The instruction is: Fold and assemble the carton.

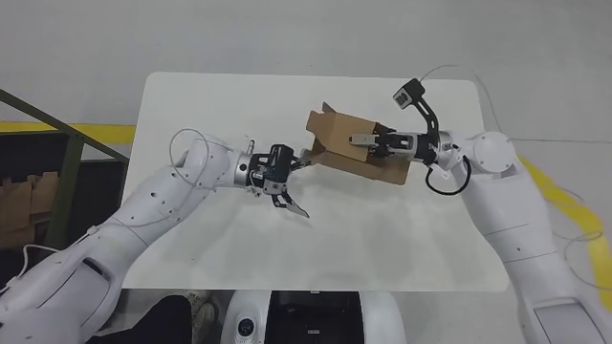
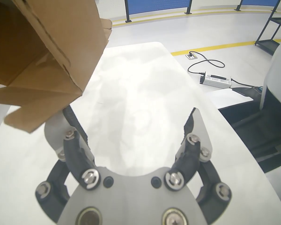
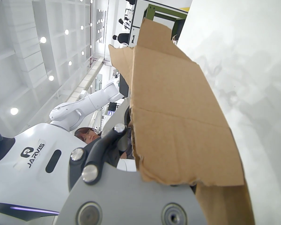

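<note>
Cardboard, brown and corrugated: the carton [image 1: 330,136] hangs in the air over the middle of the white table [image 1: 402,248]. It lies on its side, half formed, with its open mouth turned toward my left arm.

The right gripper [image 1: 356,140] has its jaws closed on a wall panel at the end away from that mouth. In the right wrist view the board runs in between the fingers and hides one of them. The left gripper [image 2: 131,118] has its jaws spread wide and holds nothing. One finger [image 2: 71,119] touches the underside of a loose flap [image 2: 25,111] at the mouth.

I judge the carton to be very light, stiff across each panel and willing to bend only along its scored lines. The edges look ragged and a little torn, so a hard pull at a rim could rip it. With one panel pinched, I expect the open shell to skew or swing when I push on it.

I would keep the right hold close to a corner crease, where the board is strongest. With the left I would press each flap with the flat of a finger at mid-width, or pinch it near its free edge. I would not squeeze the walls, since the fluting crushes and then stops folding cleanly.
</note>
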`<state>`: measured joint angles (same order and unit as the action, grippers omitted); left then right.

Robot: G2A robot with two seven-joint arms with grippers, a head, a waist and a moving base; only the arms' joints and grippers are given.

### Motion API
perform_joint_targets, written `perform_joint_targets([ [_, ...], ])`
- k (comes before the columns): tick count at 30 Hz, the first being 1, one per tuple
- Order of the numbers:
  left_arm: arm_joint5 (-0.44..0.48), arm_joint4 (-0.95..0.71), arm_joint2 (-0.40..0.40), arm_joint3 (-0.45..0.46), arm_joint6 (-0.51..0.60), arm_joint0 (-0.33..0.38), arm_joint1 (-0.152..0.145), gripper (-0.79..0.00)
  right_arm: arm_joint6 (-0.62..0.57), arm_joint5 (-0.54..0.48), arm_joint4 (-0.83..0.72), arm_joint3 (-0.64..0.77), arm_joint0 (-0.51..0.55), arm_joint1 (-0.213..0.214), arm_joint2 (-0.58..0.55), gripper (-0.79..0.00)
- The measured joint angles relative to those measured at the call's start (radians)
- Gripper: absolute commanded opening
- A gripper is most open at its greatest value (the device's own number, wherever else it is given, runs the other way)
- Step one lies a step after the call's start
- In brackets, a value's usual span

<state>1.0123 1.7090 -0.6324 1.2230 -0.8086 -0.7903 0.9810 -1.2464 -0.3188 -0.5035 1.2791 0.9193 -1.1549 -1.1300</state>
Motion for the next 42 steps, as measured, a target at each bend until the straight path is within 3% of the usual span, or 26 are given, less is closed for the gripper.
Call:
perform_joint_targets([
  [18, -0.037, -0.029, 0.031, 0.058, -0.036, 0.023, -0.042, 0.000, -0.019, -0.003, 0.004, 0.004, 0.003, 0.003, 0.012, -0.785],
  [42, -0.066, -0.019, 0.067, 0.044, -0.065, 0.057, -0.039, 0.000, -0.051, -0.003, 0.014, 0.050, 0.016, 0.008, 0.032, -0.785],
])
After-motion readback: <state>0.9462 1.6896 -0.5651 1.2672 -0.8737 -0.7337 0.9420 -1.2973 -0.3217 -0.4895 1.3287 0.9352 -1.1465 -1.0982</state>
